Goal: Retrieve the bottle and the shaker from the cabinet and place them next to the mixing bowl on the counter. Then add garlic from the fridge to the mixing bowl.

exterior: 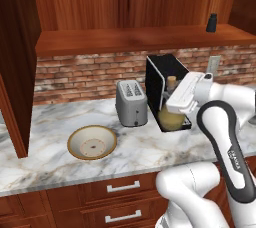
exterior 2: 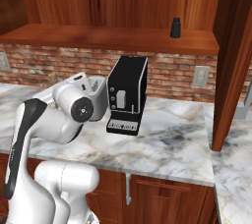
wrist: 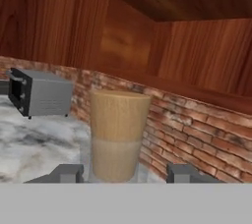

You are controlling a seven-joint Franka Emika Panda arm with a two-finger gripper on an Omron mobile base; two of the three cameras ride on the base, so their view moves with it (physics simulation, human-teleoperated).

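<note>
Even bright rendered light; soft shadows; hand view blurry.

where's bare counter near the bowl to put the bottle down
Bare counter lies right of the mixing bowl, in front of the toaster, and left of the bowl toward the cabinet side panel. It is crowded further right, where the bottle and gripper sit by the black machine.
</note>
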